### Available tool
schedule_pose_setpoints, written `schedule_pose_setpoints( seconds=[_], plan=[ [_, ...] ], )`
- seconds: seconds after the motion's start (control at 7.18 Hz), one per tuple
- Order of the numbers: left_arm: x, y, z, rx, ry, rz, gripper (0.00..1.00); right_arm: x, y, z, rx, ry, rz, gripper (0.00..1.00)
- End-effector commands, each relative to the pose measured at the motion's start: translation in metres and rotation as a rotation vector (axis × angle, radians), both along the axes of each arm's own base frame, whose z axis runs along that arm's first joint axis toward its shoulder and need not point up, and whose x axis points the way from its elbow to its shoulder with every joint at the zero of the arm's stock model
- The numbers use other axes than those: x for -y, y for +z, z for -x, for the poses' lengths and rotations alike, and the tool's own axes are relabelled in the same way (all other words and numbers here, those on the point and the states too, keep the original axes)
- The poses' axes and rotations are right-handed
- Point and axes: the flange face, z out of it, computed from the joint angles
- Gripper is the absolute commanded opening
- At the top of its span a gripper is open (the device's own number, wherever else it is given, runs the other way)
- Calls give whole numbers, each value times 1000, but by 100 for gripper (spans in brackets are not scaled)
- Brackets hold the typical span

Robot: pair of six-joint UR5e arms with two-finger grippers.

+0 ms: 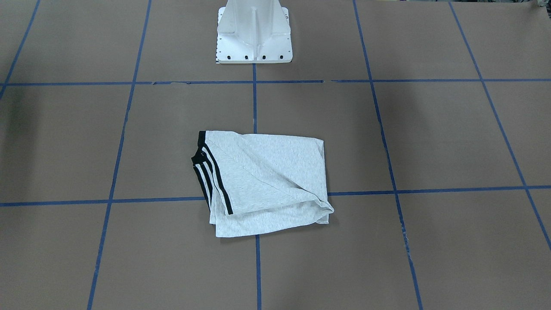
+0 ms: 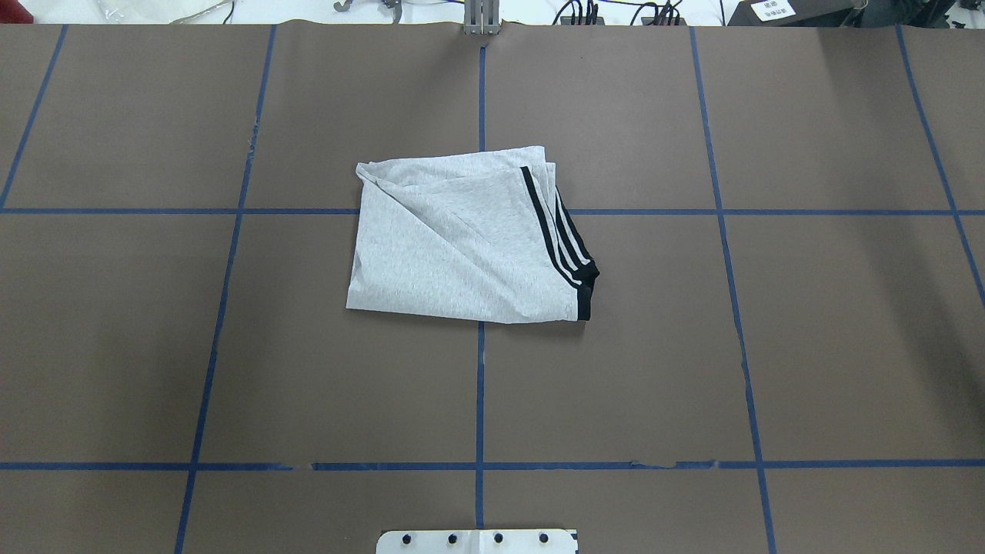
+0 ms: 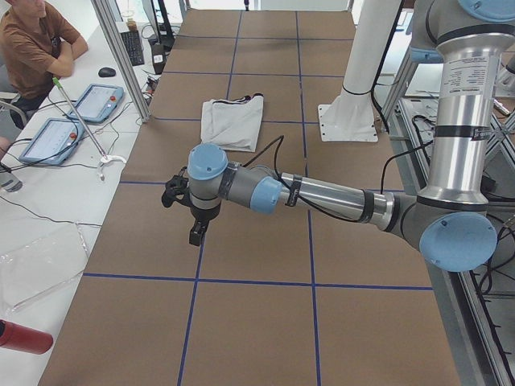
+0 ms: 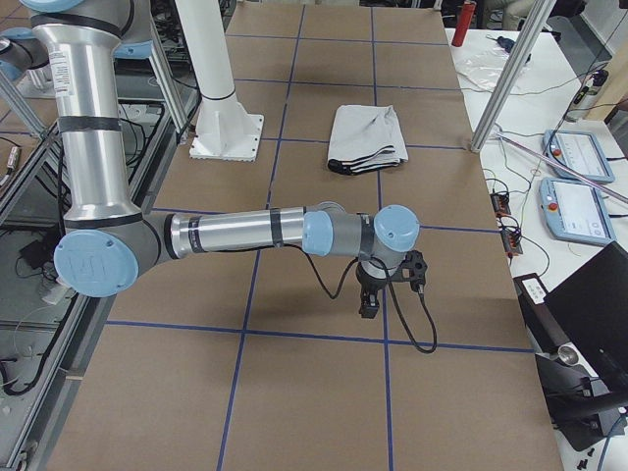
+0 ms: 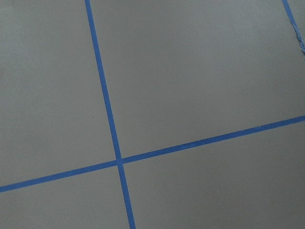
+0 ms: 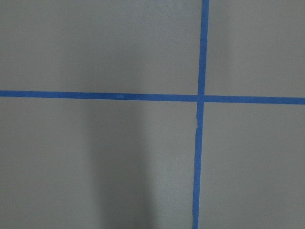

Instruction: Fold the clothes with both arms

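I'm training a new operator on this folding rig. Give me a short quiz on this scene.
1. True or false: the left gripper holds the T-shirt.
2. In the overhead view, the T-shirt's black stripes lie at its: A) left, B) right, C) hidden.
3. Fill in: both wrist views show only brown table and blue ____.
Key: 1 false, the left gripper hangs apart over bare table; 2 B; 3 tape lines.

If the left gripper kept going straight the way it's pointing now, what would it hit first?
The left gripper points down, so it would likely meet the brown table cover first, near a blue tape crossing. The T-shirt lies well off its line.
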Motion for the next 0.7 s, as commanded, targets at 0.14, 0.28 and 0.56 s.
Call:
schedule_pose_setpoints(
  seconds=[0.14, 0.28, 0.56],
  plan=[
    [-3, 8, 6, 30, -20, 13, 100, -11, 9, 1, 19, -2, 19, 100],
    [-18, 22, 7, 28, -20, 40, 100, -10, 9, 1, 18, -1, 20, 100],
    [-11, 18, 7, 26, -27, 41, 100, -10, 10, 0, 16, 1, 20, 100]
  ],
)
